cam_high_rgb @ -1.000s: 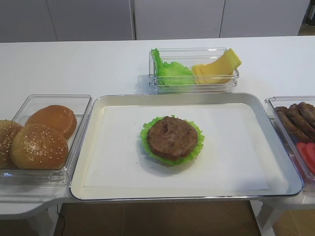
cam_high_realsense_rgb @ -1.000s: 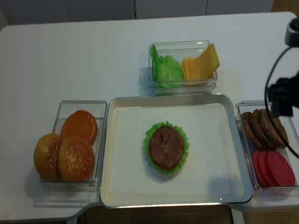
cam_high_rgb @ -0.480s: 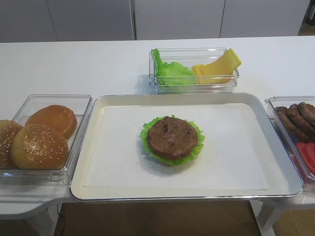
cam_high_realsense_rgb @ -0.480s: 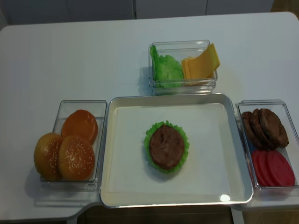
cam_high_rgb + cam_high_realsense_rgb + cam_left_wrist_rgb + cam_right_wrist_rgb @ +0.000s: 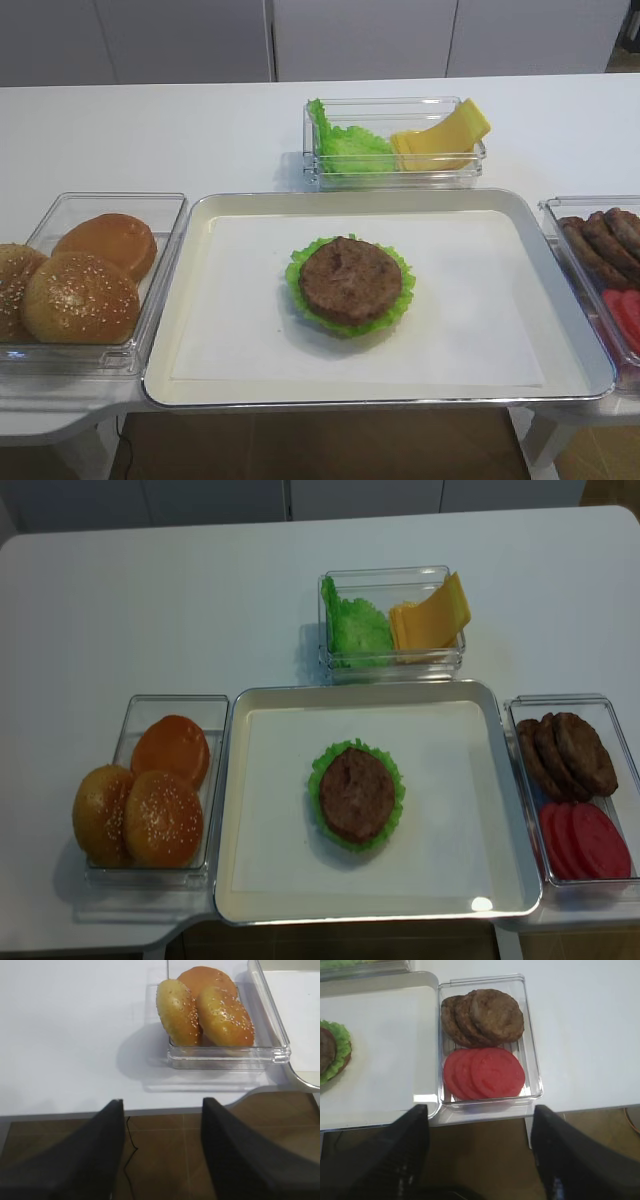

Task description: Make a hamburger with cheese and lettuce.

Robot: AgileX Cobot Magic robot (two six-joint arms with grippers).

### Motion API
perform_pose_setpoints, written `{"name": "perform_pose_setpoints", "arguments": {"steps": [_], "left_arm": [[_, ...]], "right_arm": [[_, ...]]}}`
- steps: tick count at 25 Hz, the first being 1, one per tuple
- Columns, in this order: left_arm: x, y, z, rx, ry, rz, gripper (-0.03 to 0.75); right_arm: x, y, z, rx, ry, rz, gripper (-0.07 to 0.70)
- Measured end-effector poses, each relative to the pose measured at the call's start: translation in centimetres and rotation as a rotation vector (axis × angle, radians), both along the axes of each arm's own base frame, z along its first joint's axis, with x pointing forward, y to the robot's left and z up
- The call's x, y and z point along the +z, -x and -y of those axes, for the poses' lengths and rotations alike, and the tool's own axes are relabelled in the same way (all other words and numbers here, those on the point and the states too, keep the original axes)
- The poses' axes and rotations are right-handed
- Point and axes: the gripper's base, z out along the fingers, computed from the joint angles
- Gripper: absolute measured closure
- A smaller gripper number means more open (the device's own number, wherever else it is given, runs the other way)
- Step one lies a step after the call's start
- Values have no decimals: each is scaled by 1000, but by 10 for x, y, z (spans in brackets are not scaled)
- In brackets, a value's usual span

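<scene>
Lettuce [image 5: 358, 628], cheese [image 5: 432, 615] sharing bin [image 5: 392, 665], hamburger [image 5: 357, 794] on tray [image 5: 225, 810]

Only wrist views show the robot. Right hand [image 5: 479, 1160]: two broad black matte fingers [image 5: 395, 1155], faintly textured, blurred up close. Left hand [image 5: 159, 1152]: same black, plain, wedge-shaped fingers [image 5: 85, 1155]. No markings legible.

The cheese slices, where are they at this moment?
In the exterior high view, the cheese slices lean in the right half of the clear container behind the tray, beside the lettuce on its left.
</scene>
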Motion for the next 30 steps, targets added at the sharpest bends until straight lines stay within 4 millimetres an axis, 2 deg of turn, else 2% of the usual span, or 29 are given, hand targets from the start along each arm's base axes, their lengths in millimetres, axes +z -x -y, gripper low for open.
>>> {"name": "perform_pose_setpoints", "arguments": {"steps": [11, 22, 26, 30], "left_arm": [[0, 0, 0, 0, 0, 0, 346], [0, 0, 0, 0, 0, 0, 346], [0, 0, 0, 0, 0, 0, 346], [0, 0, 0, 0, 0, 0, 346]], "right_arm": [[6, 49, 3, 1, -15, 191, 158], [1, 103, 5, 22, -45, 396, 162], [-2, 111, 5, 26, -40, 427, 163], [-22, 105, 5, 27, -37, 384, 164]]}}
